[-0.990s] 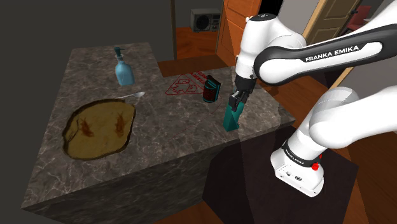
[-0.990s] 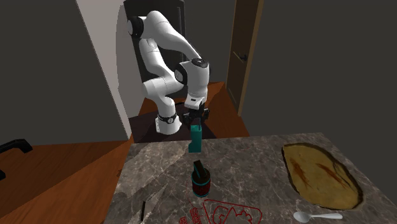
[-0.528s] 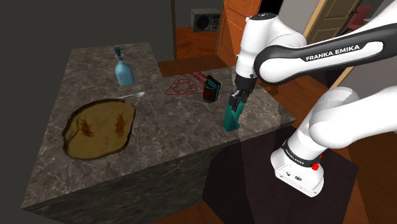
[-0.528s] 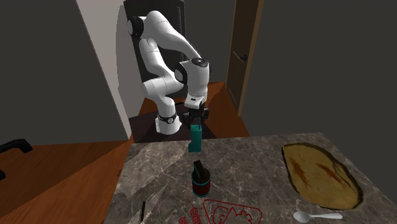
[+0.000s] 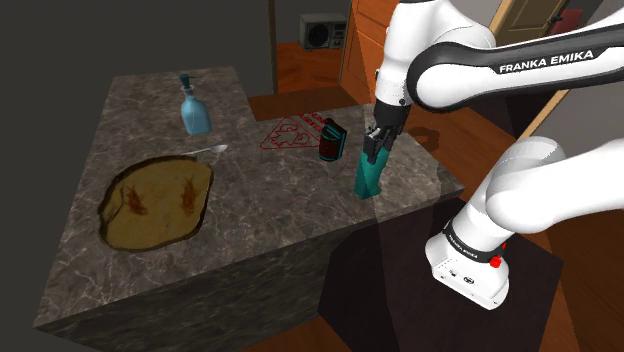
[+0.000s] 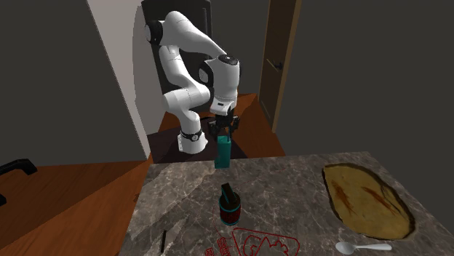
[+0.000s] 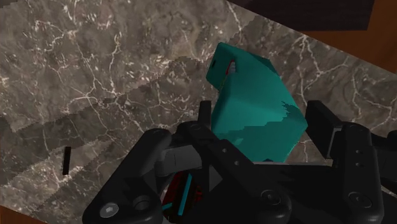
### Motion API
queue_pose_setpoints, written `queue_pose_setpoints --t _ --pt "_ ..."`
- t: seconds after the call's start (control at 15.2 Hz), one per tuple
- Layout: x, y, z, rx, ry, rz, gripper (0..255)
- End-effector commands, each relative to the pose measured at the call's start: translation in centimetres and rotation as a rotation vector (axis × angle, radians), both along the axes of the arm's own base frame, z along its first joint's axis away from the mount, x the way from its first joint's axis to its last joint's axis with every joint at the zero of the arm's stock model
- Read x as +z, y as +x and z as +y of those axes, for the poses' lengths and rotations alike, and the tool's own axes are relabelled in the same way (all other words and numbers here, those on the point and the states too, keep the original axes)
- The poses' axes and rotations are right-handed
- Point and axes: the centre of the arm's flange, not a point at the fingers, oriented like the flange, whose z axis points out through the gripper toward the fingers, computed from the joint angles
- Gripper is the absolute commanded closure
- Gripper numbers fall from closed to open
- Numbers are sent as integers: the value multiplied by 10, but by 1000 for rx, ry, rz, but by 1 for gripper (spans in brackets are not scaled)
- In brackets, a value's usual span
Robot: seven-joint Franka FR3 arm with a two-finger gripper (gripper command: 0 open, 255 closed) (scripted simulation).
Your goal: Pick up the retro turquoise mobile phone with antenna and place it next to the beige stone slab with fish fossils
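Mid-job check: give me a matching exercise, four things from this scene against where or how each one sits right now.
Things:
1. turquoise phone
2. blue bottle
3. spoon
4. fossil slab

Places or states:
a. lies flat, furthest toward the shoulder view's left
b. clasped upright in the gripper
c. stands upright beyond the spoon
d. lies between the bottle and the slab

Pairs: 1-b, 2-c, 3-d, 4-a
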Motion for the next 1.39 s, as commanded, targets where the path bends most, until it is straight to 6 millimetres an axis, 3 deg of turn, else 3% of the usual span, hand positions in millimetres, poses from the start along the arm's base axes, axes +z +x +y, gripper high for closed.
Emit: queue_pose_setpoints --t 0.0,1.32 --pt "11 0 1 0 0 0 255" --pt "116 0 1 0 0 0 255"
